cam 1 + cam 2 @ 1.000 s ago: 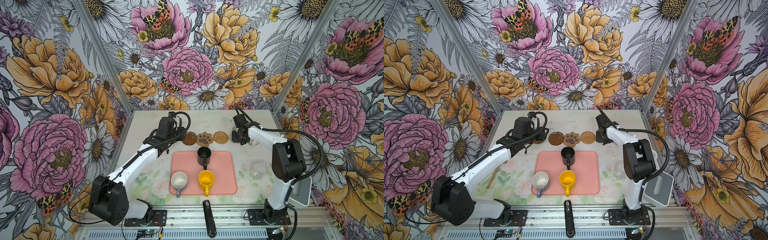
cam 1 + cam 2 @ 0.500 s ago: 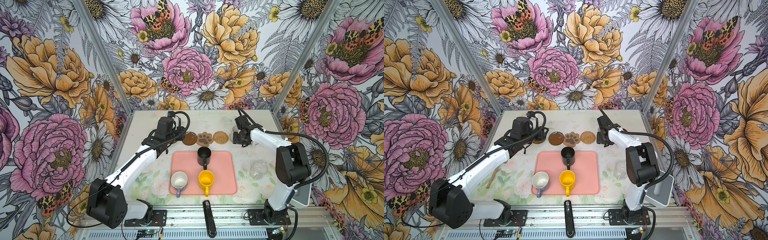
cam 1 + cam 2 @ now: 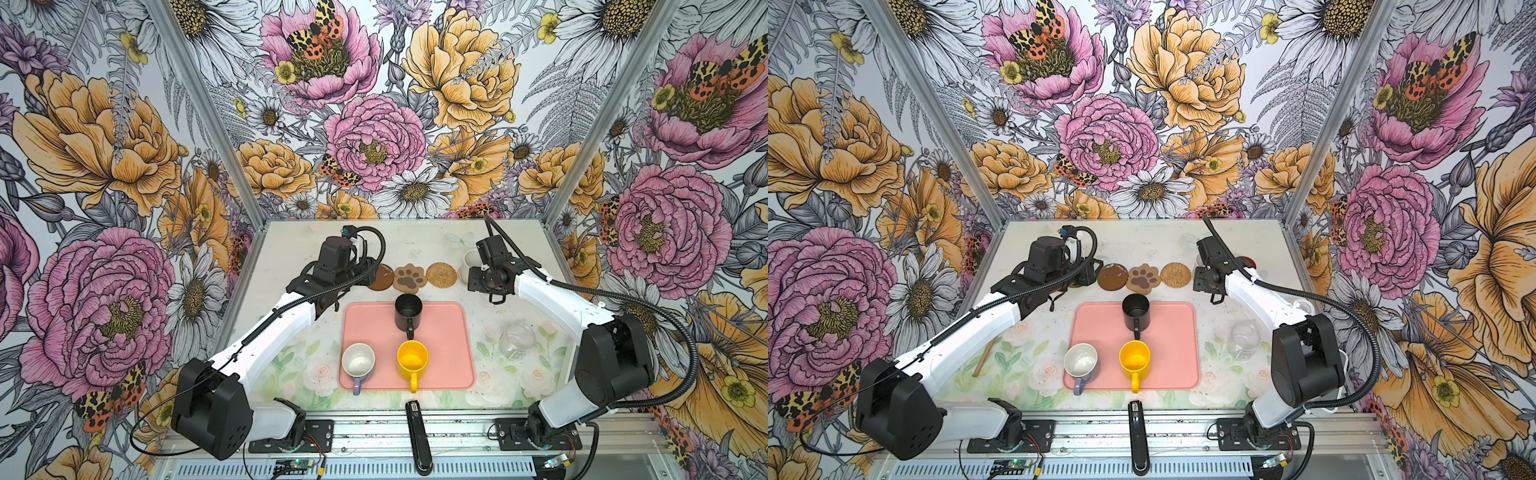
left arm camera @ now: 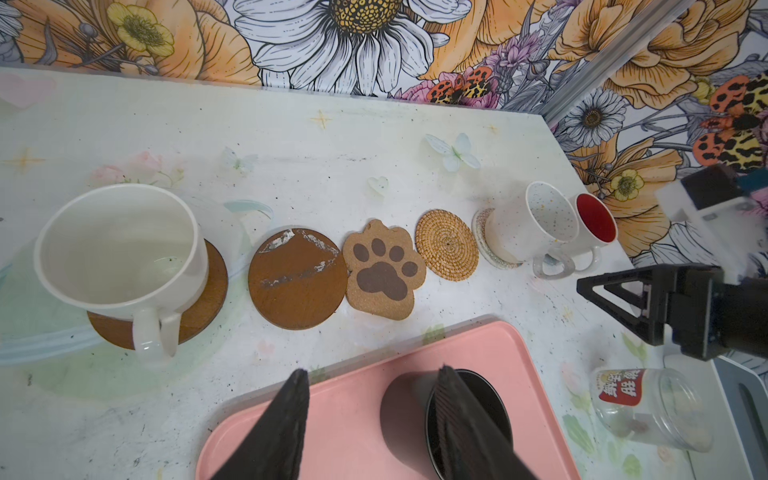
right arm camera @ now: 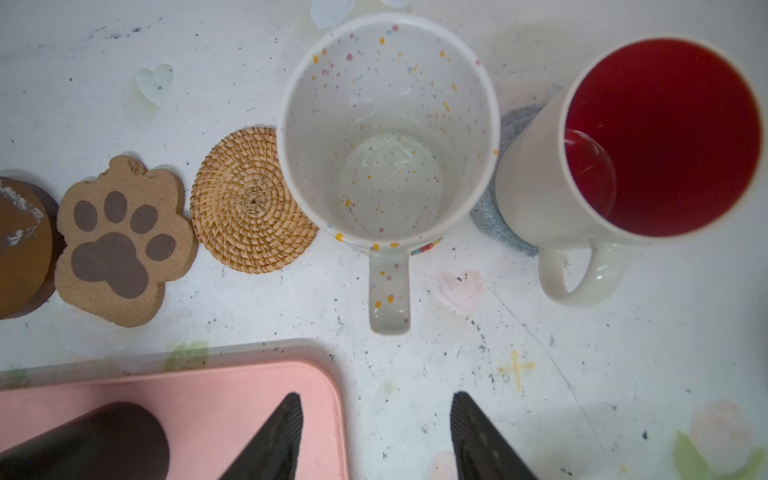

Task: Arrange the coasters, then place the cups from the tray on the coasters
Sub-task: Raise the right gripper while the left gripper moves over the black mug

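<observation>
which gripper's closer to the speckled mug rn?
Right. The right gripper hangs just off the handle of the speckled mug; the left gripper is beyond three bare coasters.

Behind salmon-pink rectangular tray [image 3: 451, 332], left to right: white mug [image 4: 120, 249] on brown disc coaster [image 4: 210, 297]; second brown disc [image 4: 297, 278]; tan paw coaster [image 4: 384, 270]; golden woven round [image 4: 446, 245]; speckled mug [image 4: 528, 224] on whitish woven round [image 4: 481, 235]; red-lined mug [image 4: 594, 224] on pale blue round [image 5: 492, 220]. On tray: black mug [image 3: 408, 316] behind lavender mug [image 3: 358, 363] and yellow mug [image 3: 412, 359].

golden coaster [image 5: 251, 199] woven, rough; paw coaster [image 4: 384, 270] cork-like, matt; speckled mug [image 5: 388, 133] glossy.
</observation>
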